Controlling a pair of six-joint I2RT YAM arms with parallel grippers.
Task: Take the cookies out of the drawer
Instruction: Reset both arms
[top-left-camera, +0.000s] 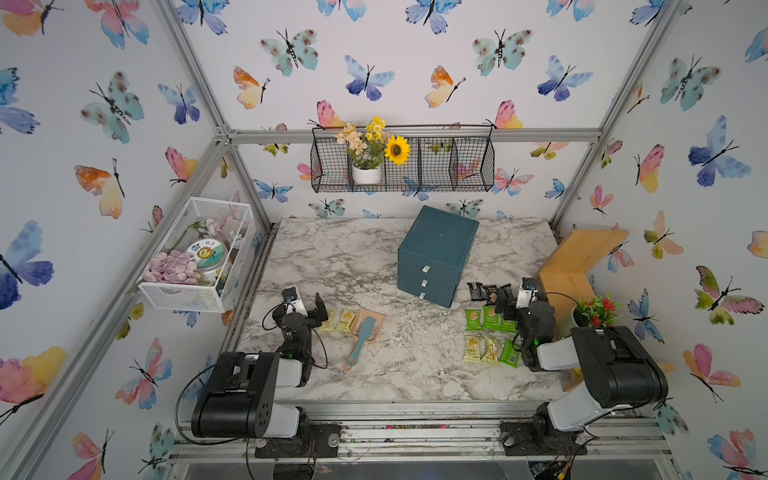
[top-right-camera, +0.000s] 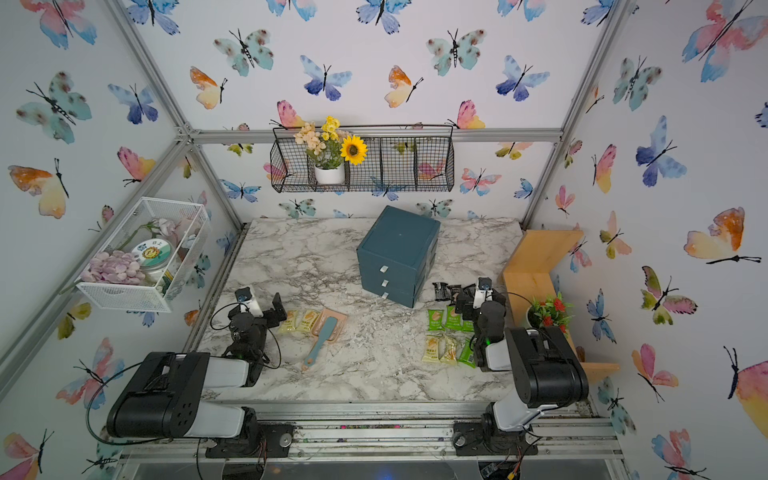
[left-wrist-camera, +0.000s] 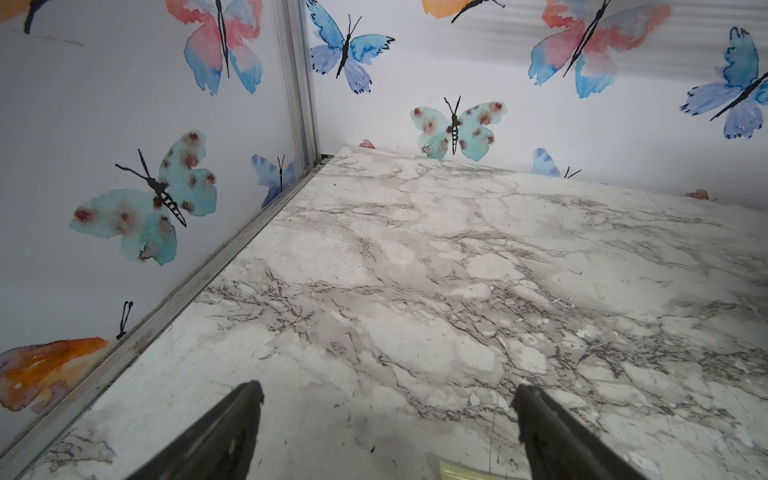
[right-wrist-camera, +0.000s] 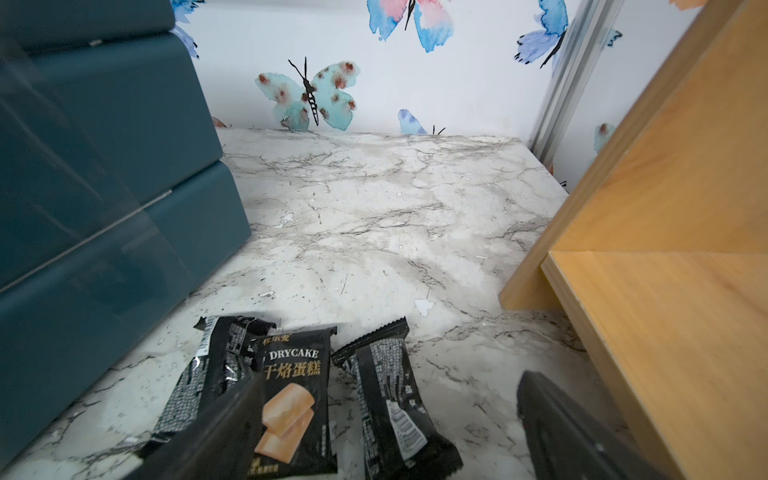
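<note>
White-grey marble-patterned tabletop (top-left-camera: 374, 257) bearing a dark teal three-drawer plastic cabinet (top-left-camera: 436, 249), drawers shut. Left gripper (left-wrist-camera: 388, 392) and right gripper (right-wrist-camera: 386, 386): jaws wide, empty. Cookies (top-left-camera: 490, 320), small plastic-wrapped packets, lie on the tabletop: two pale yellow packets (top-left-camera: 338, 322) just beside the left gripper, black packets (right-wrist-camera: 299, 395) under the right.

left arm (top-left-camera: 249, 386) folded low, near left | left gripper (top-left-camera: 309, 307) jaws spread wide, holding nothing, aimed far | right arm (top-left-camera: 611, 365) folded low, near right | right gripper (top-left-camera: 505, 300) jaws spread wide, holding nothing, aimed far
</note>
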